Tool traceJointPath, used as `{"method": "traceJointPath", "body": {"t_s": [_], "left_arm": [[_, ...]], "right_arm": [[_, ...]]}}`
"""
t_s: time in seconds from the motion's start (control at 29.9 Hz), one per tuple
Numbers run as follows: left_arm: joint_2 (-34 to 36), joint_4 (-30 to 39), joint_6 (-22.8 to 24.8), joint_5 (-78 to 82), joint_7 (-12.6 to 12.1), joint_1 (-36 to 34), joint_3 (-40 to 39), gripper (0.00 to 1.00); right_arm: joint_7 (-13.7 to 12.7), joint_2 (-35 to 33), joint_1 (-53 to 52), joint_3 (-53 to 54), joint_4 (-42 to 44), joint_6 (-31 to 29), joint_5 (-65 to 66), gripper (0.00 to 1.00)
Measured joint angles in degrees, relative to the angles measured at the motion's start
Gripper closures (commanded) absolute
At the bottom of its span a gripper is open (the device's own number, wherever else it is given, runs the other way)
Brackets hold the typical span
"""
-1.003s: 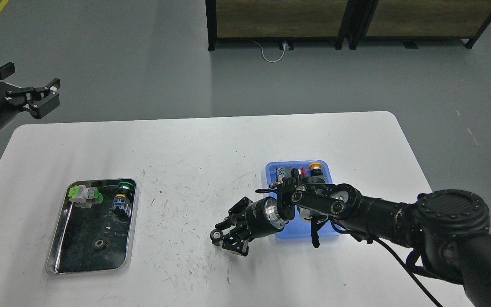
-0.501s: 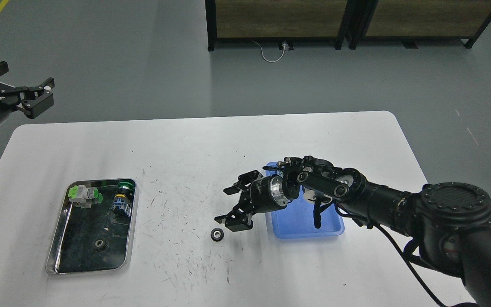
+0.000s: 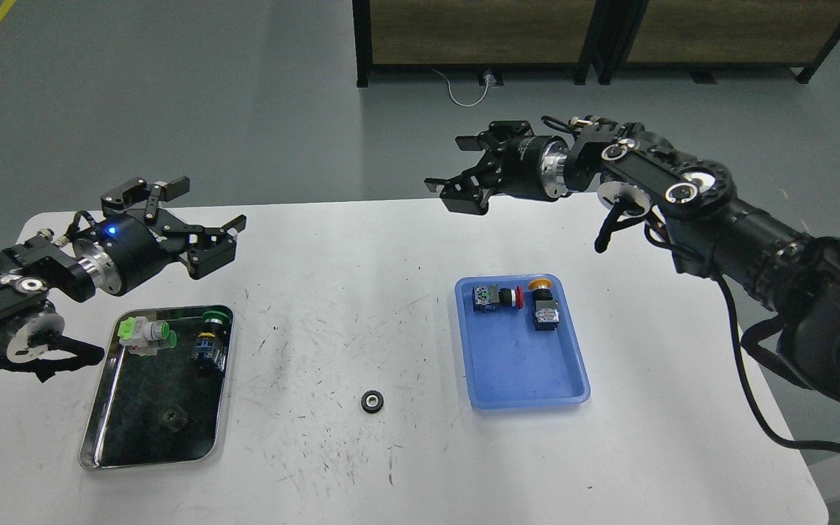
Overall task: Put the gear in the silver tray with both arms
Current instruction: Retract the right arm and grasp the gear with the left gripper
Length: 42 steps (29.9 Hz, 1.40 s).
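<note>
The gear point(image 3: 371, 402) lies flat on the white table point(image 3: 405, 248), between the silver tray point(image 3: 93, 453) at its 9 o'clock and the blue tray point(image 3: 529, 397) at its 3 o'clock. Both grippers hang open and empty. The left gripper point(image 3: 205, 226) is nearer; the gear sits at its 4 o'clock. The right gripper point(image 3: 467, 171) hovers well apart, toward the gear's 1 o'clock. A round gear has no long axis to favour.

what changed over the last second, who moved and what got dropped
The right gripper let go of the small black gear, which now lies on the white table between the trays, then rose and pulled back, open. The left gripper came in over the table above the silver tray, open. The silver tray, blue tray and their parts stayed put.
</note>
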<state>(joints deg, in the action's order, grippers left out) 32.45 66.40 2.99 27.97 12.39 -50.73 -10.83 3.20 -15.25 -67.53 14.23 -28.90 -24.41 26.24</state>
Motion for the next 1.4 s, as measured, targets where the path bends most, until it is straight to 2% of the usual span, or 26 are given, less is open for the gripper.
{"method": "traceJointPath", "body": {"t_s": [0.17,0.3,0.6,0.84,1.14,1.3,1.4], "left_arm": [[-10.32,-0.93,-0.3,6.44,0.05,4.54,2.02,0.02],[-14.65,-1.84,-0.46,9.89,0.88,8.88,4.06,0.02],[-15.86,-2.16,-0.62,12.55,1.32,15.75,5.8,0.02],[-17.85,-5.97,-0.71,12.65,3.27,16.77,5.82,0.02],[-22.66,-11.32,-1.08,12.7,3.88,16.99,5.82,0.03],[-24.44,-15.18,-1.47,12.72,5.6,17.14,6.03,0.17],[-25.2,-17.78,-1.5,12.72,6.99,17.17,6.48,0.21]], "right_arm": [[0.05,-5.05,-1.15,0.69,0.07,0.37,-0.13,0.12],[0.05,-5.99,-1.38,0.7,0.38,1.03,-0.14,0.12],[-0.04,-4.75,-1.62,0.45,2.54,1.3,-0.15,0.12],[-0.04,-4.53,-1.63,0.15,2.71,1.32,-0.15,0.12],[-0.04,-4.59,-1.55,0.1,2.71,1.37,-0.15,0.12],[0.04,-4.64,-1.55,0.11,2.71,1.37,-0.15,0.12],[0.05,-4.64,-1.53,0.11,2.71,1.36,-0.14,0.12]]}}
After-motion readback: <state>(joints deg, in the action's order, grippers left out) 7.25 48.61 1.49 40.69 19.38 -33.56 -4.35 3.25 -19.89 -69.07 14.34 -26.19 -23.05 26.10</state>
